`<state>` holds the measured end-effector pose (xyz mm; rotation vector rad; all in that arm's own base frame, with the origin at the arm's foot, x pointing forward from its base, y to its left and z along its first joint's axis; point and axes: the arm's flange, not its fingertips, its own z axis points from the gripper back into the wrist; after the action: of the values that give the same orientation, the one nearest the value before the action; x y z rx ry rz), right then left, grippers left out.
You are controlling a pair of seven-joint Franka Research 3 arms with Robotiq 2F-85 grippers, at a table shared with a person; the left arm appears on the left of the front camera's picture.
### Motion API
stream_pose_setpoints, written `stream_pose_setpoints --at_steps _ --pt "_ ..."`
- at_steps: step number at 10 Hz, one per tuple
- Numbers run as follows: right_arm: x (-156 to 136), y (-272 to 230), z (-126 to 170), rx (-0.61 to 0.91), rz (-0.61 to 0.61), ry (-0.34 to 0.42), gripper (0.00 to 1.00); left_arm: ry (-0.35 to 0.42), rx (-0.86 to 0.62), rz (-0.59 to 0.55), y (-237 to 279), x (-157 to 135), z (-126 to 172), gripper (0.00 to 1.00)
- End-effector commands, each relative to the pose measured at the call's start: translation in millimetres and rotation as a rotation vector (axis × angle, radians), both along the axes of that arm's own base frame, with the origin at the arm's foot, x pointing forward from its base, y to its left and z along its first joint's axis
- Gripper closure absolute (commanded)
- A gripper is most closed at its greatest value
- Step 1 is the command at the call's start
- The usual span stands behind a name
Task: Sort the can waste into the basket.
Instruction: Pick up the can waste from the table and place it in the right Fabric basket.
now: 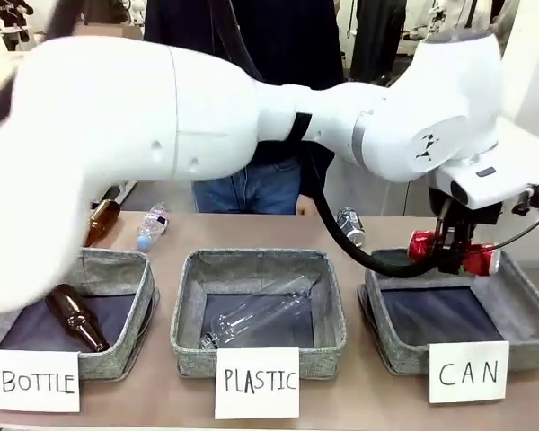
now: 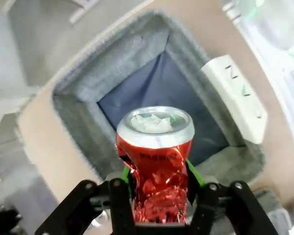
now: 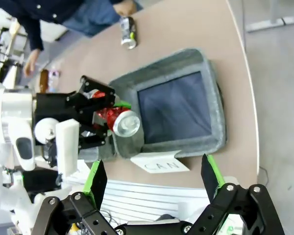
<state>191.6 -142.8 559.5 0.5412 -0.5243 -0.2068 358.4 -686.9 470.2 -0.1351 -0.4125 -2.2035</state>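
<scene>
- Red can (image 2: 157, 161) sits between left gripper (image 1: 453, 254) fingers above the CAN basket (image 1: 525, 310); gripped or loosened, cannot tell
- Right gripper (image 3: 152, 176) fingers spread wide, empty
- Grey can (image 1: 349, 224) lies on the table (image 1: 251, 224)

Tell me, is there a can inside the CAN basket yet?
No, the basket shows a bare dark floor; the red can sits in the left claw above it.

The red can (image 2: 157, 171) is cut off at 6 o'clock; in the front view a brown bottle (image 1: 101, 220) at 9 o'clock is half hidden.
</scene>
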Motion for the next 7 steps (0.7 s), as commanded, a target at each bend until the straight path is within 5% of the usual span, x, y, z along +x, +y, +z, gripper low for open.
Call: stream_pose_setpoints --at_steps 1,2,7 --pt "0.1 -4.1 -0.4 0.011 0.007 -0.014 0.00 0.000 0.060 0.043 -24.8 12.7 19.5 0.09" --pt "0.1 -4.1 -0.4 0.011 0.007 -0.014 0.00 -0.003 0.065 0.050 -21.3 11.1 18.3 0.00" --pt "0.1 -4.1 -0.4 0.011 0.007 -0.014 0.00 0.017 0.112 0.095 -5.3 10.8 18.4 0.00"
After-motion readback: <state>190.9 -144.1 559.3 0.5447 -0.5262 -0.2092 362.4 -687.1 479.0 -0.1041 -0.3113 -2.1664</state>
